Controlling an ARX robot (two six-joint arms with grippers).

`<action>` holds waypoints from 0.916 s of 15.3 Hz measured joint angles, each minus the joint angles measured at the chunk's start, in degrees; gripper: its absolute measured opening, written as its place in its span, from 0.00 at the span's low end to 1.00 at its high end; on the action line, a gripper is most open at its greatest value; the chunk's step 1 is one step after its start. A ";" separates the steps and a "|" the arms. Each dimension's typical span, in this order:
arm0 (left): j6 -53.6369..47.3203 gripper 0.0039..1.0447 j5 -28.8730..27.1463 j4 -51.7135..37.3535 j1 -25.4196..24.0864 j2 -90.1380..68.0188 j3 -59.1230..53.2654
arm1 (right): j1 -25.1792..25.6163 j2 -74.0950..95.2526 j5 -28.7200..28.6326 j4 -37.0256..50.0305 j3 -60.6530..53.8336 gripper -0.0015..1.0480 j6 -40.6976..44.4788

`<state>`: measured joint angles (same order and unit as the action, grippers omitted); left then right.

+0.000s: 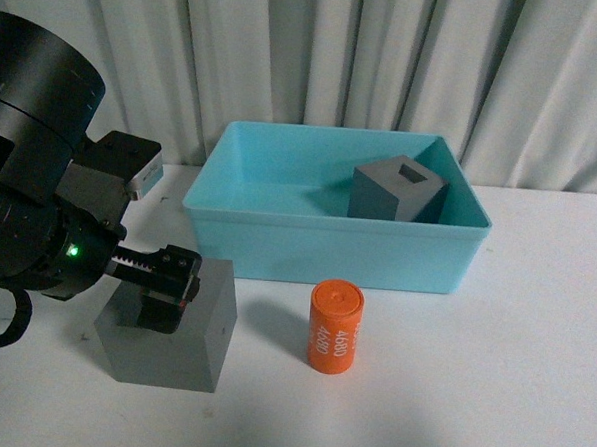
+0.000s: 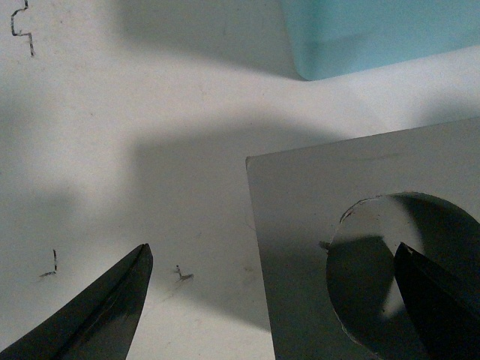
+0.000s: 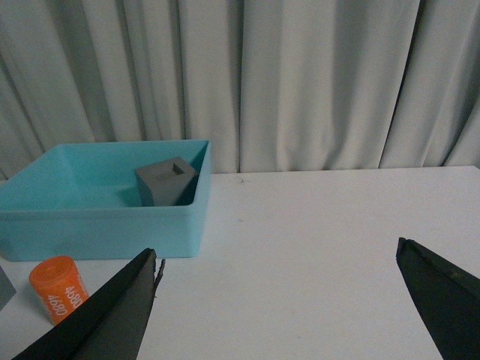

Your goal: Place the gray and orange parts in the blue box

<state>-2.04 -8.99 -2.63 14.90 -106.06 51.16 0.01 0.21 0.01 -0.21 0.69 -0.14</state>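
1. Left wrist view: left gripper (image 2: 271,251) is straddling the round-hole gray cube (image 2: 300,195) wall, fingers apart; cube is sitting just before blue box (image 2: 375,34).
2. Prob. stiff, matte, grippy; pinch that wall.
3. Right gripper (image 3: 277,250): fingers apart, holding nothing.

table (image 1: 500,394), blue box (image 1: 329,222), gray cube (image 1: 186,356), orange cylinder (image 1: 334,327)

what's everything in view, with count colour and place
square-hole cube: 1, gray, inside blue box
round-hole cube: 1, gray, on table, front left of box
orange cylinder: 1, orange, upright on table before box
blue box: 1, turquoise, mid table
table: 1, white, under all
curtain: 1, pale gray, behind
left claw: 1, black, open, one finger in round hole
right claw: 1, black, open, over table
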 joint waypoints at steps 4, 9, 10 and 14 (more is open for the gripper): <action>-0.20 0.75 1.33 0.28 0.68 -0.09 0.00 | 0.00 0.00 0.00 0.00 0.00 0.94 0.00; -1.49 0.27 1.75 0.92 0.85 -0.15 0.02 | 0.00 0.00 0.02 0.00 0.00 0.94 0.00; -1.44 0.21 1.97 1.36 0.74 -0.15 0.24 | 0.00 0.00 0.00 -0.02 0.00 0.94 0.00; -1.95 0.18 3.85 7.41 -0.48 1.90 2.01 | 0.00 0.00 0.00 0.00 0.00 0.94 0.00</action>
<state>-3.99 -5.15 4.78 14.41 -104.16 53.17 0.01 0.21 0.01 -0.21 0.69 -0.14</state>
